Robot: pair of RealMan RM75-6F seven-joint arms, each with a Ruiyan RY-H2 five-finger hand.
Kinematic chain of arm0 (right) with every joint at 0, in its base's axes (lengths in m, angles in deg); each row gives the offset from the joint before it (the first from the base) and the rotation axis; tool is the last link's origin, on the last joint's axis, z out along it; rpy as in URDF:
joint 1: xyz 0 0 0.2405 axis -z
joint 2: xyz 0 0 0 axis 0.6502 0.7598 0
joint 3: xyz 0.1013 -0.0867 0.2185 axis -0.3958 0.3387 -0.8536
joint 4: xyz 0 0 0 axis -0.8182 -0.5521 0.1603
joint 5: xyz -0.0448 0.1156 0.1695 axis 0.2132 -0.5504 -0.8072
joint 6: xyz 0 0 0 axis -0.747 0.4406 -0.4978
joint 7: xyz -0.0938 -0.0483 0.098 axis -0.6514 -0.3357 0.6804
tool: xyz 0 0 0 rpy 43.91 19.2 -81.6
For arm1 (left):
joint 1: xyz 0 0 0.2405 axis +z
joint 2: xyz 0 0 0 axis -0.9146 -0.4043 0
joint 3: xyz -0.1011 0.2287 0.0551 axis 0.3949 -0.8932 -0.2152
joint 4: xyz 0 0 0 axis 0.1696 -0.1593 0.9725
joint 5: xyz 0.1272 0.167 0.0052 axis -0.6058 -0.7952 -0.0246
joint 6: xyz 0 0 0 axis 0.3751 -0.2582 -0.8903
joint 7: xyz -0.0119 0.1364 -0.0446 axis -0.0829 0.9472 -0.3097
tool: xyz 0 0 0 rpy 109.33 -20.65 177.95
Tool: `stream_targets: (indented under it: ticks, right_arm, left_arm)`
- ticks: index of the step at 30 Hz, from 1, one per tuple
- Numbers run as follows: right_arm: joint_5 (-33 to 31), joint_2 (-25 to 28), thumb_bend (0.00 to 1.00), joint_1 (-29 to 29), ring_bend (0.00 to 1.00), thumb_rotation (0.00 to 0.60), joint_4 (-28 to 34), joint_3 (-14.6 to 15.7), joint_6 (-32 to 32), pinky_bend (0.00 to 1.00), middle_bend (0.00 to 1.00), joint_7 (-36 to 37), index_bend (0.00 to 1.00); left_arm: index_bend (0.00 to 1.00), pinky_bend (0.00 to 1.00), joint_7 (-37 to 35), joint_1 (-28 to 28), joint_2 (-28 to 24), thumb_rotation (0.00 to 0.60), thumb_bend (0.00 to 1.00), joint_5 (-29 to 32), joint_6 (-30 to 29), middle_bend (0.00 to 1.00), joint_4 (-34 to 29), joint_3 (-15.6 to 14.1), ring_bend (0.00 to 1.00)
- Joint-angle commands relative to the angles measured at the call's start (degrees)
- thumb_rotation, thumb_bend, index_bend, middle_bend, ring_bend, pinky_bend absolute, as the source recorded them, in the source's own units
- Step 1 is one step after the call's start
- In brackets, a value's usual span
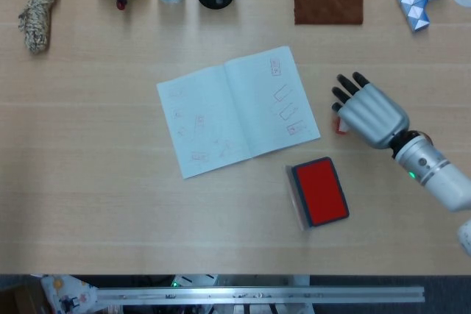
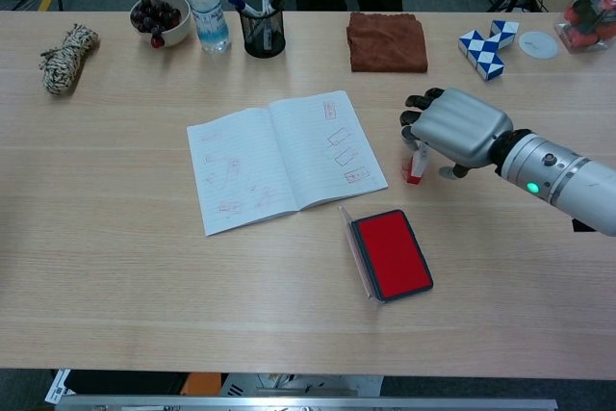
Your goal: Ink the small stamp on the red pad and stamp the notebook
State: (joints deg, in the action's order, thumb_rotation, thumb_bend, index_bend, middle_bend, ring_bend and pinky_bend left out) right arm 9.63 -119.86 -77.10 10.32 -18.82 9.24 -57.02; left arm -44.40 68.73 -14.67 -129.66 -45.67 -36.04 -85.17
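Note:
The small stamp (image 2: 415, 166), white with a red base, stands on the table just right of the open notebook (image 2: 279, 161). My right hand (image 2: 454, 128) hovers palm down over it. Its fingers (image 2: 416, 126) curl onto the stamp's top and hide it, while the thumb sits a little to the stamp's right, apart from it. From the head view only a red sliver of the stamp (image 1: 340, 127) peeks out beside the right hand (image 1: 370, 112). The red ink pad (image 2: 390, 253) lies open in front of the notebook's (image 1: 235, 112) right page. My left hand shows in neither view.
Along the far edge stand a rope bundle (image 2: 65, 57), a bowl of fruit (image 2: 159, 16), a water bottle (image 2: 208, 7), a pen cup (image 2: 262, 21), a brown cloth (image 2: 387, 41) and a blue-white puzzle (image 2: 489, 50).

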Motion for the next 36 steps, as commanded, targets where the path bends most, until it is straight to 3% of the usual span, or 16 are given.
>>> stream_targets:
  ticks: [1, 21, 36]
  right_arm:
    - [-0.8, 0.6, 0.16, 0.1, 0.13, 0.600, 0.9, -0.1, -0.1, 0.21, 0.27, 0.0, 0.43]
    - [-0.5, -0.7, 0.29, -0.7, 0.13, 0.600, -0.7, 0.7, -0.7, 0.21, 0.27, 2.3, 0.44]
    - [0.3, -1.4, 0.30, -0.9, 0.13, 0.600, -2.3, 1.4, -1.0, 0.21, 0.28, 4.3, 0.47]
  left_arm:
    - [0.11, 0.17, 0.0, 0.0, 0.0, 0.600, 0.20, 0.0, 0.1, 0.07, 0.1, 0.0, 0.15]
    - [0.11, 0.17, 0.2, 0.2, 0.1, 0.600, 0.20, 0.2, 0.1, 0.07, 0.1, -0.1, 0.15]
    - [0.11, 0.17, 0.1, 0.3, 0.1, 0.600, 0.20, 0.4, 0.2, 0.07, 0.2, -0.1, 0.15]
